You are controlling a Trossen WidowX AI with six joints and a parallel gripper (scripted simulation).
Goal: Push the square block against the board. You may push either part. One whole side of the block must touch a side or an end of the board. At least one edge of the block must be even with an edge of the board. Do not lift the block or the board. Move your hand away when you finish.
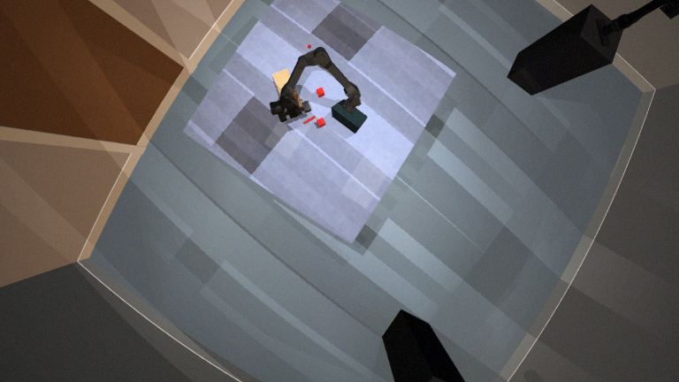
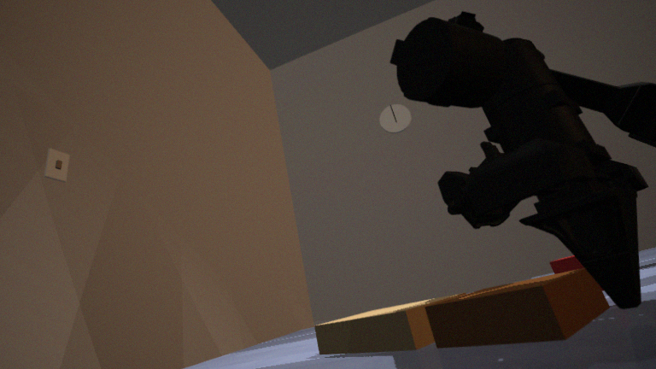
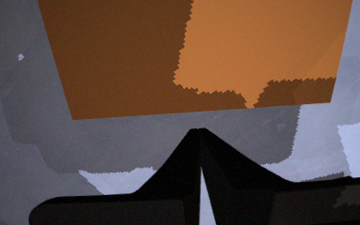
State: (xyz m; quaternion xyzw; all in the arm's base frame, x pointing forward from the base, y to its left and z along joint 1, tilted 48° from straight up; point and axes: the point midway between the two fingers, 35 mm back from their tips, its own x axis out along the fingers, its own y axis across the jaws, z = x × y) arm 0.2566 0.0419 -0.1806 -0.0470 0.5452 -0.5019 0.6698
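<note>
The orange square block [image 1: 297, 97] [image 2: 493, 316] [image 3: 258, 47] lies flat on the table, partly hidden by the arm in the top view. The lighter tan board [image 1: 281, 79] [image 2: 365, 331] lies flat at its far end, close to it. In the exterior view a strip of the board's side face shows beside the block's corner; whether they touch is unclear. My gripper [image 2: 629, 304] [image 3: 198, 136] is shut and empty. Its tips are low near the table, just outside the block's side away from the board. The wrist view shows a narrow strip between tips and block; contact is unclear.
Two red cubes [image 1: 320, 92] [image 1: 321, 122] and a thin red bar [image 1: 309, 119] lie between the gripper and my dark base box [image 1: 348, 117]. A tiny red piece [image 1: 308, 46] lies beyond the arm. The table [image 1: 345, 197] ends at straight edges.
</note>
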